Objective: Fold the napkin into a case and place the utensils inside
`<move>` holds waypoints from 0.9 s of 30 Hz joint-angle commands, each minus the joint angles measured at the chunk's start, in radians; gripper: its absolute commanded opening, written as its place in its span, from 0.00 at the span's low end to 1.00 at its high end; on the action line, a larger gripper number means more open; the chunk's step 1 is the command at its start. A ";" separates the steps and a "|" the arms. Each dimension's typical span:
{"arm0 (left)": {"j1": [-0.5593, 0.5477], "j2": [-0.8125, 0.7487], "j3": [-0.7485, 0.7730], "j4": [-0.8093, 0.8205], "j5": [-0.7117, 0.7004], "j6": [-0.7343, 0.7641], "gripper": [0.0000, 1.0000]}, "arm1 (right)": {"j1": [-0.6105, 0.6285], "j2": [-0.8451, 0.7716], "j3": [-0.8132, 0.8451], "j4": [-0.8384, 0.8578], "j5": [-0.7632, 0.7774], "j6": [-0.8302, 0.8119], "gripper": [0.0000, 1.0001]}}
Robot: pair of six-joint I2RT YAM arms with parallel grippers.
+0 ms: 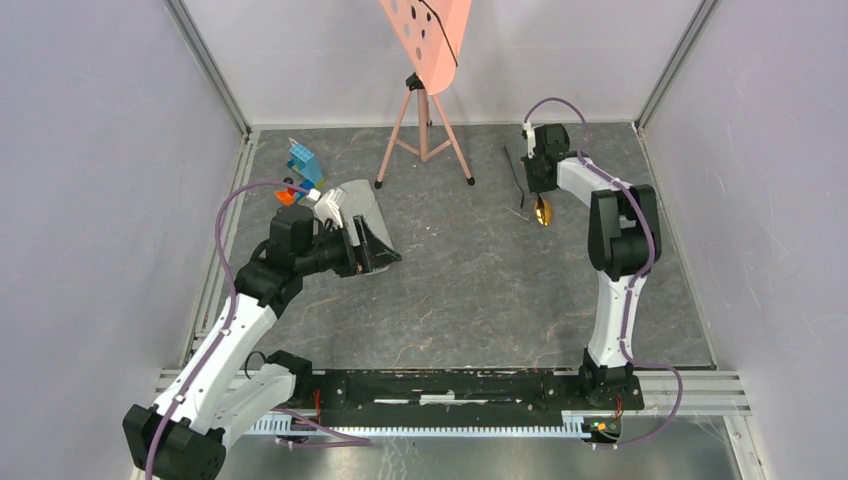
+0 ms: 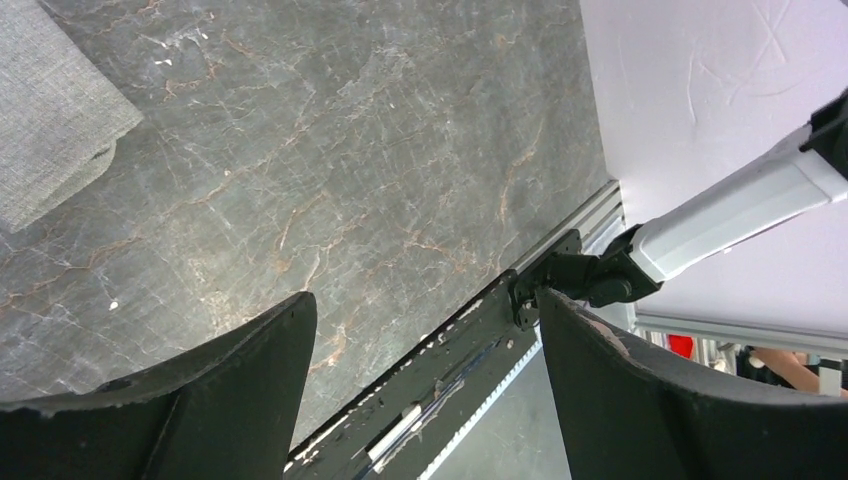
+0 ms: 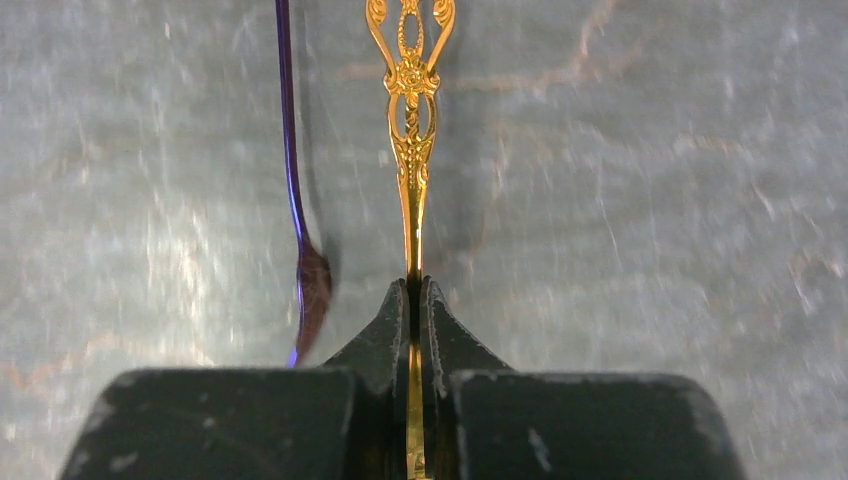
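Note:
The light-grey napkin (image 1: pixel 345 200) lies folded at the left of the table, partly under my left wrist; its corner shows in the left wrist view (image 2: pixel 50 110). My left gripper (image 1: pixel 375 248) is open and empty just right of the cloth, jaws wide apart (image 2: pixel 425 305) above bare table. My right gripper (image 1: pixel 541 192) is shut on the gold spoon (image 1: pixel 543 212) at the far right; in the right wrist view the ornate handle (image 3: pixel 411 120) sticks out from the closed gripper (image 3: pixel 414 285). The thin purple-blue utensil (image 1: pixel 515 180) lies on the table just beside it (image 3: pixel 295 180).
A pink perforated board on a tripod (image 1: pixel 425 120) stands at the back centre. Blue and red toy blocks (image 1: pixel 300 165) sit at the back left near the napkin. Walls close in the table on three sides. The black base rail (image 1: pixel 450 385) runs along the near edge.

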 commanded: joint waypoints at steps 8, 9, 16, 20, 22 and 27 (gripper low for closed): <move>-0.025 -0.034 -0.164 0.463 0.148 -0.375 0.86 | 0.010 -0.836 -0.725 0.657 -0.340 0.196 0.00; -0.048 -0.025 -0.190 0.581 0.145 -0.428 0.86 | 0.031 -0.915 -0.812 0.773 -0.386 0.227 0.00; -0.325 0.172 -0.252 1.119 -0.058 -0.696 0.86 | 0.166 -1.274 -1.160 1.362 -0.540 0.447 0.00; -0.434 0.317 -0.255 1.473 -0.139 -0.751 0.86 | 0.208 -1.392 -1.268 1.676 -0.544 0.637 0.00; -0.486 0.377 -0.231 1.603 -0.147 -0.730 0.85 | 0.225 -1.427 -1.297 1.796 -0.519 0.724 0.00; -0.579 0.483 -0.171 1.840 -0.193 -0.719 0.85 | 0.240 -1.456 -1.294 1.943 -0.510 0.849 0.00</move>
